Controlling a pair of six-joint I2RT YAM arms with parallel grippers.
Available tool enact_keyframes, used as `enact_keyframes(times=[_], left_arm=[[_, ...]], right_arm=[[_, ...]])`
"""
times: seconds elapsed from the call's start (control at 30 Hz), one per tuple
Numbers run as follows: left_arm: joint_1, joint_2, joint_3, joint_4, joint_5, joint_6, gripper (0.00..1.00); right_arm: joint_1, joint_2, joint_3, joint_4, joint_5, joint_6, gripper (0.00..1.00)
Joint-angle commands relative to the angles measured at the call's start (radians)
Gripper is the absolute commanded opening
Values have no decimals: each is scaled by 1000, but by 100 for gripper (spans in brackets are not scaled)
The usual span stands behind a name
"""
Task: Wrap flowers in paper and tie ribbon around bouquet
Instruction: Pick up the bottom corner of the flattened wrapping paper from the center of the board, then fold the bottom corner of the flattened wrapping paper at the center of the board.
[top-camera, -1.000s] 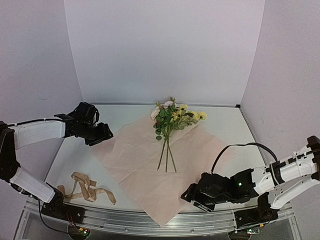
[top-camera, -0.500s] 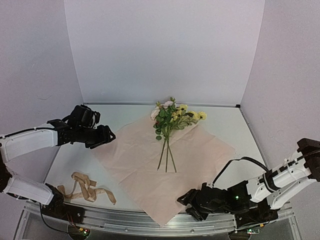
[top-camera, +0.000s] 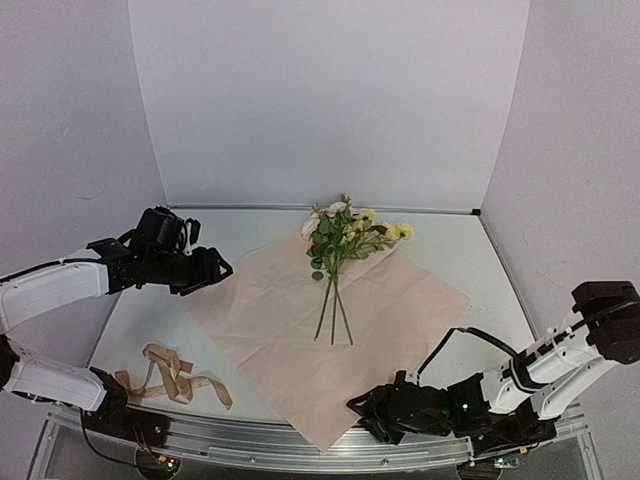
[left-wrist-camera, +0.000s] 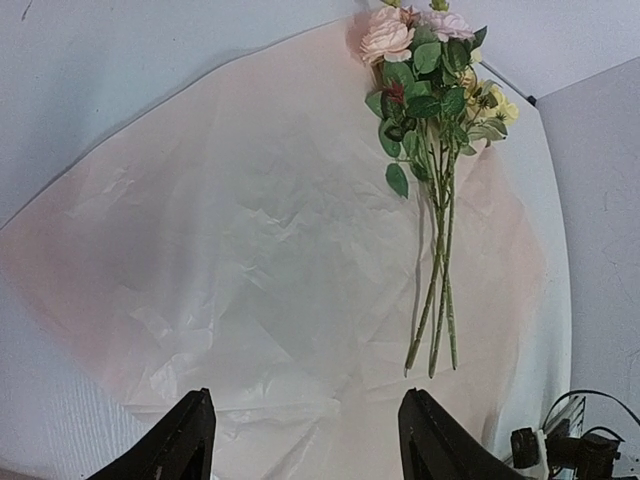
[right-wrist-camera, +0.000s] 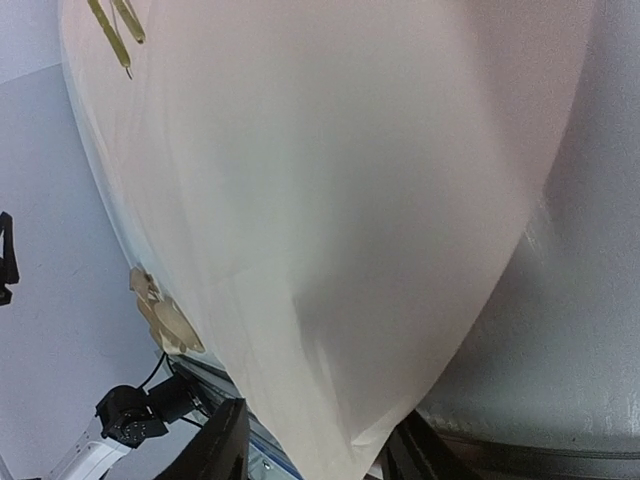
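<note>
**Right end effector** (top-camera: 362, 412): low on the tabletop (top-camera: 470, 250), at the near-right edge of the paper (top-camera: 290, 330), just beside its near corner. In the wrist view the edge of the sheet runs between the two fingers (right-wrist-camera: 228, 445), which stand partly apart. Whether they are clamped on the sheet cannot be told.

**Left end effector** (top-camera: 212, 270): released and empty, above the paper's left corner and clear of the sheet.

**Controlling relation:** from the right end effector, the paper spreads away toward the far left. It lies flat as a diamond, with one corner pointing at the arms. The flowers (top-camera: 340, 235) lie along the far part of that diagonal, with blooms at the far corner and stem ends near the middle of the sheet. The long axis therefore runs far to near. The right arm is nearer the near corner, so a fold begun there would probably travel up and over the stems.

**Ribbon** (top-camera: 170, 375): loosely curled on the tabletop beside the left arm's base, apart from the paper.
</note>
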Motion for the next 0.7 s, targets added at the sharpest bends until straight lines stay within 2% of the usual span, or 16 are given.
enact_keyframes(times=[0.0, 0.17, 0.47, 0.67], left_arm=[[-21, -27, 3, 40, 27, 15, 65], [-33, -5, 16, 50, 35, 18, 64], [-50, 11, 38, 63, 46, 16, 63], [-51, 13, 55, 62, 48, 11, 62]], right_arm=[[8, -66, 14, -58, 94, 89, 30], [2, -100, 18, -59, 143, 64, 0], [-40, -99, 66, -48, 144, 4, 0], [-172, -121, 116, -46, 117, -87, 0]])
